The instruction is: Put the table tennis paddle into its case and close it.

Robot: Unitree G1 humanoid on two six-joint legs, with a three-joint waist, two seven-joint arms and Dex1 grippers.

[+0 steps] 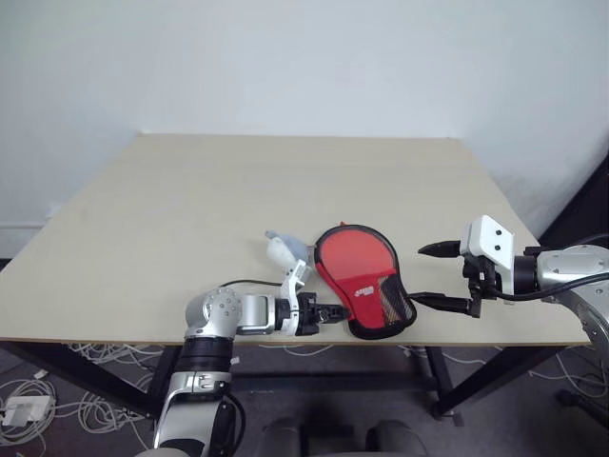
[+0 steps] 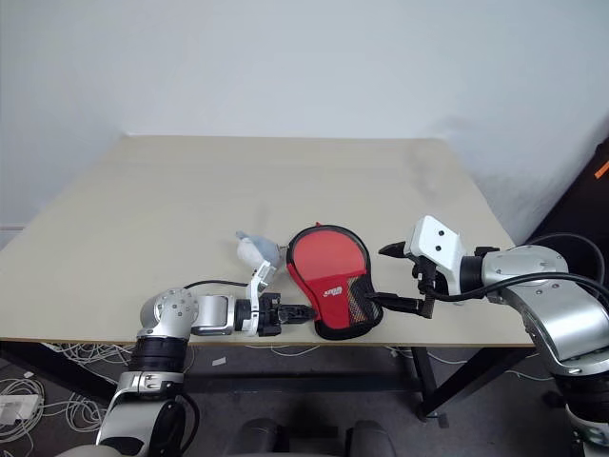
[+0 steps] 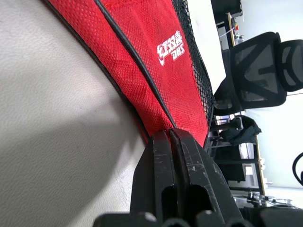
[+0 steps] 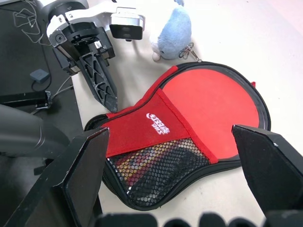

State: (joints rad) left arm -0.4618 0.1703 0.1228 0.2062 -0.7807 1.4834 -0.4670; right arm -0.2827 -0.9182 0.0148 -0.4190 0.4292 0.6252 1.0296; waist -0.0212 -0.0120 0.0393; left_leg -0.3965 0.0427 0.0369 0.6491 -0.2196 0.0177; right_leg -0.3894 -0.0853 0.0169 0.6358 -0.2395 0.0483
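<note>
With the case (image 1: 363, 279) lying red side up at the bench (image 1: 143, 219) near edge, our left claw (image 1: 335, 311) is pinched tight on its narrow end's rim while the right claw (image 1: 443, 276) hangs wide beside it, so we'd draw that edge along slowly without dragging the pouch off the bench.

A small blue plush keychain (image 4: 174, 32) lies on the beige table (image 1: 190, 219).

Even, soft light; pale haze, perhaps glare, washes the wall.
</note>
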